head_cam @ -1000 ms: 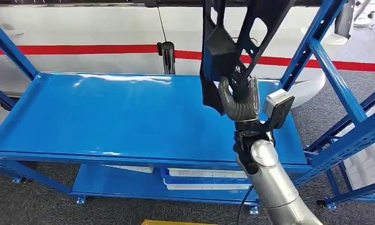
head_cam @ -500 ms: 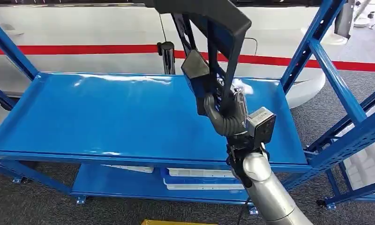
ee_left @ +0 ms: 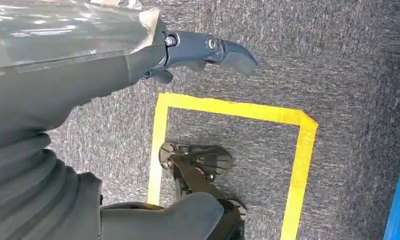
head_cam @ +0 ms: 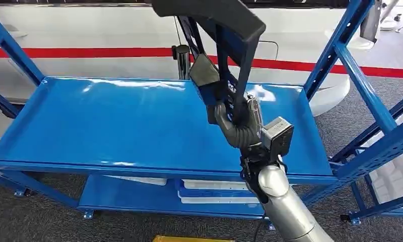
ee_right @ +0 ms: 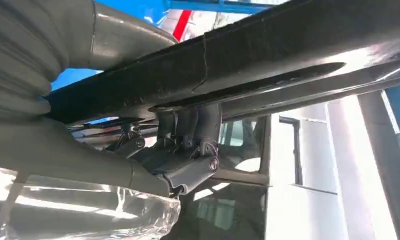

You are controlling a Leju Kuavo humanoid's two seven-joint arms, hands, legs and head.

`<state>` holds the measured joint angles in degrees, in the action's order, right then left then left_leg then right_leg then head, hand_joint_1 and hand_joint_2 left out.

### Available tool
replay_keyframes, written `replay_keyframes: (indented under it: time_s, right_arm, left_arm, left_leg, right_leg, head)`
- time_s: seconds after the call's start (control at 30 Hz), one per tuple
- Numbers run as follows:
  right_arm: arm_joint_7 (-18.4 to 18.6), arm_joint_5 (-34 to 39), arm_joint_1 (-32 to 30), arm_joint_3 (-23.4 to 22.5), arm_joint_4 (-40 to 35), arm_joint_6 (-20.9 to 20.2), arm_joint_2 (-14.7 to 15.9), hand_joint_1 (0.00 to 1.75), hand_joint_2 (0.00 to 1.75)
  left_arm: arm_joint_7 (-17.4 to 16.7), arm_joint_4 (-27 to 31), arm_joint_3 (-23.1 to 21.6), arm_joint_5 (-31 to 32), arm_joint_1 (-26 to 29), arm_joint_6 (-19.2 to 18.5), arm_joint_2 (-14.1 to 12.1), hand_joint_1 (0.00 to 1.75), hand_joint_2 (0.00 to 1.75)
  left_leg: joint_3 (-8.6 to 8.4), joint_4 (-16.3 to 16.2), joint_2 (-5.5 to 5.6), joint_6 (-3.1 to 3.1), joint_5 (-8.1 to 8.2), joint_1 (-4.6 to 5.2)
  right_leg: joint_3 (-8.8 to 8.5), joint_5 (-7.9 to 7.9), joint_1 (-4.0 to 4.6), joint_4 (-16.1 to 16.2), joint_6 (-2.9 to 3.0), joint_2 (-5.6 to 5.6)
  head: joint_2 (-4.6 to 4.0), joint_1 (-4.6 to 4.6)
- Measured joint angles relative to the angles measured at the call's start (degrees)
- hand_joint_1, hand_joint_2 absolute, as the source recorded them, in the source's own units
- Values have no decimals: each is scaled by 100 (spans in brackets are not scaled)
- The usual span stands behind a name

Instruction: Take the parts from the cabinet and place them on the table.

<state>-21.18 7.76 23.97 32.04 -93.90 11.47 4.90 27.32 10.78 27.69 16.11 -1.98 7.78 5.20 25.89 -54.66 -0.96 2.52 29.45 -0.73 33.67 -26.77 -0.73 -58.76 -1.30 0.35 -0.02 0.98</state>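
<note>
Blue shelf [head_cam: 114,126] on grey carpet: right hand [head_cam: 238,125] grasped a black part [head_cam: 224,30] above its right side; left hand [ee_left: 88,65] hung released.

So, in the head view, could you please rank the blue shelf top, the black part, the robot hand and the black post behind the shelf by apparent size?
1. Blue shelf top.
2. Black part, though it is nearer the camera and cut off at the picture's top, so inflated.
3. Right robot hand.
4. Black post; how its size compares with the hand's, unsure.
</note>
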Motion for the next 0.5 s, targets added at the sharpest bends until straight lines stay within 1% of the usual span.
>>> replay_keyframes:
  time_s: [0.03, 0.07, 0.1, 0.13, 0.17, 0.2, 0.23, 0.27, 0.3, 0.33, 0.37, 0.4, 0.43, 0.47, 0.5]
  right_arm:
    - [-31, 0, 6, 0, -2, -31, 2, 175, 175]
    - [-55, -2, -1, 7, -2, -42, 4, 175, 175]
    - [-59, -2, -23, 20, -2, -59, 9, 175, 175]
    - [-59, -2, -36, 28, 0, -87, 13, 175, 175]
    - [-59, 2, -41, 41, 0, -115, 22, 175, 175]
    - [-59, 7, -38, 50, 0, -136, 20, 175, 175]
    - [-61, 9, -32, 61, 0, -135, 17, 175, 175]
    - [-61, 11, -23, 72, 0, -138, 15, 175, 175]
    - [-61, 11, -13, 79, 2, -140, 13, 175, 175]
    - [-63, 11, 10, 87, 11, -142, 7, 175, 175]
    - [-70, 11, 16, 90, 7, -144, -4, 175, 175]
    - [-70, 9, 7, 96, 7, -149, -11, 175, 175]
    - [-70, 18, 10, 103, 9, -155, -11, 175, 175]
    - [-70, 31, 29, 103, 9, -160, -13, 175, 175]
    - [-70, 37, 47, 103, 9, -170, -22, 175, 175]
  left_arm:
    - [0, 0, 2, -26, -2, 0, 4, 0, 175]
    - [0, 0, 11, -37, -1, 0, 2, 0, 175]
    - [0, 0, 35, -46, 2, 2, 2, 0, 175]
    - [2, 0, 61, -59, 4, 11, 4, 0, 175]
    - [2, 0, 98, -91, 7, 20, 4, 0, 175]
    - [4, 0, 120, -105, 7, 31, 7, 0, 175]
    - [11, 0, 138, -111, 7, 37, 11, 0, 175]
    - [13, 0, 142, -114, 6, 37, 15, 0, 175]
    - [15, 0, 144, -114, 6, 39, 15, 0, 175]
    - [20, 0, 153, -114, 1, 57, 2, 0, 175]
    - [24, 0, 157, -111, -1, 57, 2, 0, 175]
    - [35, 0, 168, -111, -8, 63, 9, 0, 175]
    - [33, -2, 177, -111, -8, 63, 20, 0, 175]
    - [33, -2, 177, -111, -2, 63, 24, 0, 175]
    - [33, -2, 179, -109, -2, 68, 26, 0, 175]
  left_leg:
    - [15, 24, 6, 32, -27, -3]
    - [32, 22, 4, 37, -34, -10]
    - [38, 21, 4, 37, -34, -9]
    - [42, 18, 7, 36, -34, -9]
    - [38, 15, 12, 33, -31, -14]
    - [26, 8, 22, 20, -23, -30]
    - [15, -17, 39, -10, -3, -54]
    - [11, -70, 54, -68, 37, -81]
    - [37, -160, 59, -157, 108, -94]
    - [125, -256, 81, -226, 153, -52]
    - [210, -317, 89, -250, 136, -55]
    - [212, -316, 82, -261, 139, -62]
    - [216, -298, 80, -277, 135, -77]
    - [229, -309, 80, -305, 159, -94]
    - [247, -389, 84, -321, 261, -115]
  right_leg:
    - [119, -137, 3, -254, 20, 2]
    - [327, -306, -11, -692, 37, 1]
    - [540, -446, -28, -1150, 31, 3]
    - [724, -520, -43, -1525, -1, 2]
    - [810, -490, -68, -1650, -52, 1]
    - [743, -339, -108, -1456, -139, -3]
    - [560, -110, -146, -1020, -231, -13]
    - [353, 127, -179, -526, -314, -33]
    - [205, 213, -211, -131, -363, -57]
    - [134, 142, -134, -137, -325, -38]
    - [197, 115, -155, -156, -234, -23]
    - [230, 120, -144, -160, -216, -17]
    - [247, 108, -128, -184, -195, -17]
    - [252, 125, -139, -176, -146, -18]
    - [251, 139, -155, -154, -90, -19]
  head:
    - [0, -9]
    - [0, -17]
    - [0, -17]
    - [0, -13]
    - [0, -24]
    - [0, -17]
    - [0, -24]
    - [0, -24]
    - [0, -29]
    - [0, -74]
    - [0, -70]
    - [2, 3]
    - [0, -7]
    - [2, 2]
    - [0, 6]
